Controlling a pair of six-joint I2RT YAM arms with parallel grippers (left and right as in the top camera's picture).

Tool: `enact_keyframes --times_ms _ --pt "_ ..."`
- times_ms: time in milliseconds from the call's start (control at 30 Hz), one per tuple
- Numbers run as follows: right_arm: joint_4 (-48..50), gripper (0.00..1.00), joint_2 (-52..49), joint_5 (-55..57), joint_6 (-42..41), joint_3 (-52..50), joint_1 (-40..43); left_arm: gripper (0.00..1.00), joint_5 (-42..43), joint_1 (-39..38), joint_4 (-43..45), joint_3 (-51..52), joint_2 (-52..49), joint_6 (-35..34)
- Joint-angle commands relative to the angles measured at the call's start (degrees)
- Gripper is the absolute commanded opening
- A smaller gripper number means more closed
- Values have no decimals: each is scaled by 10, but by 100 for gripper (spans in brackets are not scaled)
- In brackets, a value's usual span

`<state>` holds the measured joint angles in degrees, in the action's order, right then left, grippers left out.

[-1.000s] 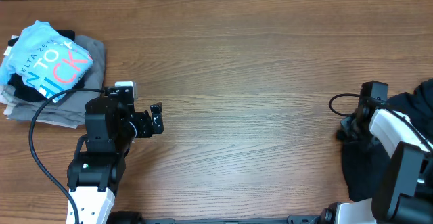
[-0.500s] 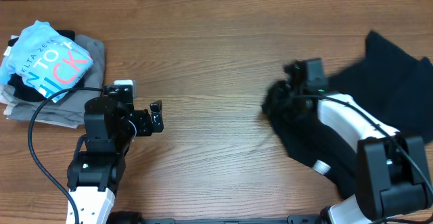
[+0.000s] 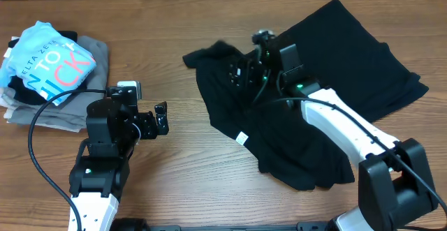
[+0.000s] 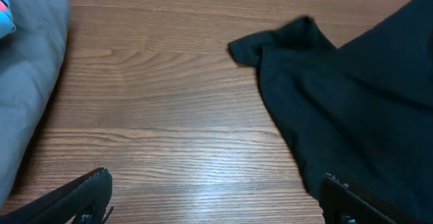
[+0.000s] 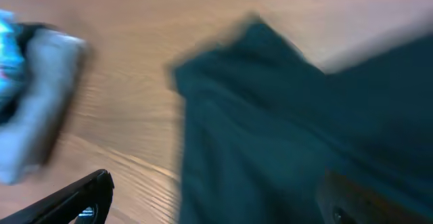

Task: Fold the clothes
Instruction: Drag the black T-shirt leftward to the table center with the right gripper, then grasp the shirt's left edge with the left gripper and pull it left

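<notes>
Black garment [image 3: 335, 63] looks limp and light, best gripped at a corner. Left gripper [image 3: 160, 121] and right gripper [image 3: 243, 71] gape empty.

Lab-style setup: plain wooden table [image 3: 209, 185]

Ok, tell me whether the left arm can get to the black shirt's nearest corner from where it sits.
Probably yes. The left pincer is open, and only bare table lies between it and the corner of the black shirt. Nothing blocks the way, though it must extend forward.
</notes>
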<state>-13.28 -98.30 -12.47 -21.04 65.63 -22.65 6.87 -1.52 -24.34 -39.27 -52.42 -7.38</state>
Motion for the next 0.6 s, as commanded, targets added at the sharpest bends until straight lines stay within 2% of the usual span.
enact_keyframes --times_ms 0,100,300,433,567 --pt "-70 100 25 67 -26 8 55 100 7 -3 15 -14 0 -10" --pt "-157 100 56 101 -35 8 116 100 14 -4 50 -14 -8 -66" --pt "-294 100 117 86 -33 8 246 100 88 -4 141 -14 -99 -72" --pt "-375 100 128 64 2 8 307 100 118 -15 216 -14 -224 -110" --pt "-427 100 127 64 16 8 341 93 141 -42 272 -40 -358 -111"
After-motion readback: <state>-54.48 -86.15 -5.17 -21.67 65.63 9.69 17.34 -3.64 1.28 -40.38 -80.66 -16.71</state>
